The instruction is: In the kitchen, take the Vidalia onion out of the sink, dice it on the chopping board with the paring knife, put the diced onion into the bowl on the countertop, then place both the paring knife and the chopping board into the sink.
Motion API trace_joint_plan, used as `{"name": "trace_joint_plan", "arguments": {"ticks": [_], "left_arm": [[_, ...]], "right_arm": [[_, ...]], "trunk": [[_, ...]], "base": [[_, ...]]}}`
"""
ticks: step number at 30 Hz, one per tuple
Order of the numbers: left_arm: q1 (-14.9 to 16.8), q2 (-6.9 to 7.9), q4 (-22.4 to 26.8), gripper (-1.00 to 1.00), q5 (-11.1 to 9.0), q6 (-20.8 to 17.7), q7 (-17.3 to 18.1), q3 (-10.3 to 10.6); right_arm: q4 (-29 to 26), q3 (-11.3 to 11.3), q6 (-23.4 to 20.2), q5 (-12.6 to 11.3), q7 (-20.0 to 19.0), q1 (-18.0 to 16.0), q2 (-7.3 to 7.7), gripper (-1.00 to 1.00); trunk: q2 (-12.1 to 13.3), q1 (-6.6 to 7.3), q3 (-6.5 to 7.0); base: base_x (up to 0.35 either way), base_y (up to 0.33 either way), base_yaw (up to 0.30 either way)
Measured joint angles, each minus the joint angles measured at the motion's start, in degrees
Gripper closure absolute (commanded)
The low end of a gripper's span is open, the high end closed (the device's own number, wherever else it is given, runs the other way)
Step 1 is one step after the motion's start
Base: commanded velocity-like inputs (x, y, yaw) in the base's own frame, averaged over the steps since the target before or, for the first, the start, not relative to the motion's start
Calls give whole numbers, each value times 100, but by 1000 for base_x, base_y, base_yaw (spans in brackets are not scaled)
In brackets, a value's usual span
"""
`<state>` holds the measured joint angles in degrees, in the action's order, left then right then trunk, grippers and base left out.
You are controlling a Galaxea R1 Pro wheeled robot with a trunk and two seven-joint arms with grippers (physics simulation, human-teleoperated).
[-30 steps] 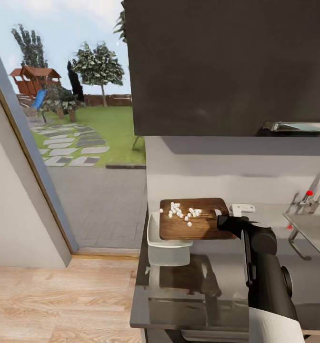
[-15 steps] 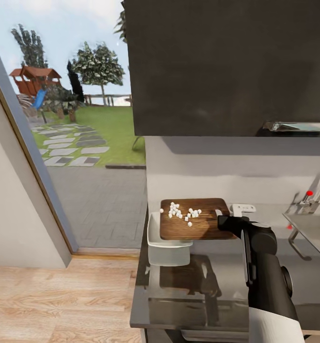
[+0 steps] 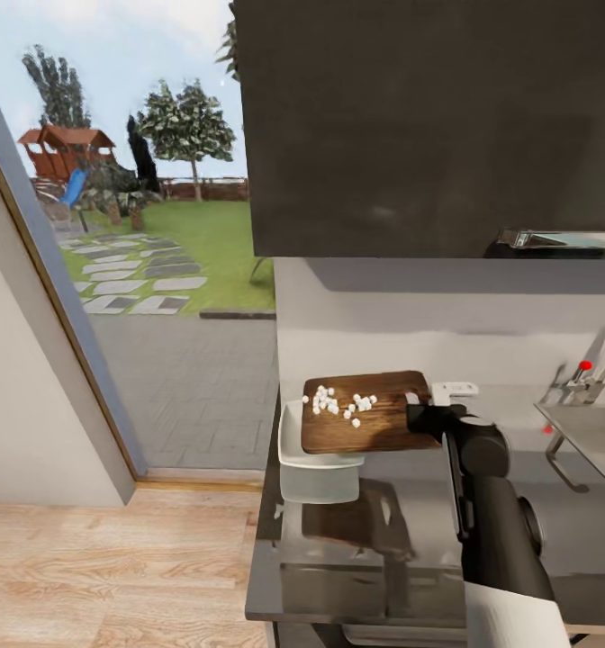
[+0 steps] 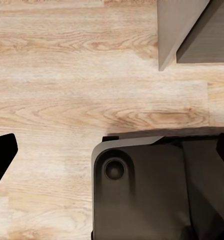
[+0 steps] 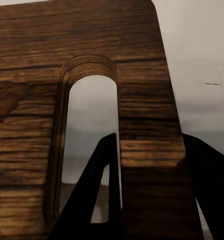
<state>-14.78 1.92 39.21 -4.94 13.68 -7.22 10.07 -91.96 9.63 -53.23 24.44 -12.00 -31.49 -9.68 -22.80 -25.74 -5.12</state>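
Note:
My right gripper is shut on the handle end of the brown chopping board and holds it above the grey countertop. Several white diced onion pieces lie toward the board's left end. That end overhangs the white bowl. In the right wrist view the board shows its oblong slot, with a dark finger on each side of its end strip. The left gripper hangs open over the wooden floor. The paring knife is out of view.
The sink and its faucet with a red knob are at the right. A small white object sits by the wall behind the board. A dark wall cabinet hangs overhead. The robot base is below the left gripper.
The right arm has shifted a little left and raised the board's handle end slightly. The onion pieces have slid left toward the bowl.

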Motion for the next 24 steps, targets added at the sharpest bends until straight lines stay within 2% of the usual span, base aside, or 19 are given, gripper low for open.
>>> {"name": "trace_joint_plan", "arguments": {"ticks": [5, 11, 14, 18, 24], "left_arm": [[0, 0, 0, -100, 0, -1, 0, 0], [0, 0, 0, -100, 0, -1, 0, 0], [0, 0, -1, -100, 0, 0, 1, 0], [0, 0, 0, -100, 0, -1, 0, 0], [0, 0, -1, -100, 0, -1, 1, 0]], "right_arm": [[0, -100, -2, 13, 137, 0, -10, 100], [0, -118, -1, 28, 156, 0, -3, 100], [3, -169, -3, 28, 261, 0, -8, 100], [8, -354, 0, 39, 487, 0, -10, 100], [7, -398, 0, 36, 541, -1, -14, 100]], "trunk": [[0, 0, 0], [0, 0, 0], [0, 1, 0], [0, 1, 0], [0, 1, 0]], "base": [[0, 0, 0], [2, -1, 0], [88, -80, 0], [105, -47, 0], [119, -107, 0]]}}
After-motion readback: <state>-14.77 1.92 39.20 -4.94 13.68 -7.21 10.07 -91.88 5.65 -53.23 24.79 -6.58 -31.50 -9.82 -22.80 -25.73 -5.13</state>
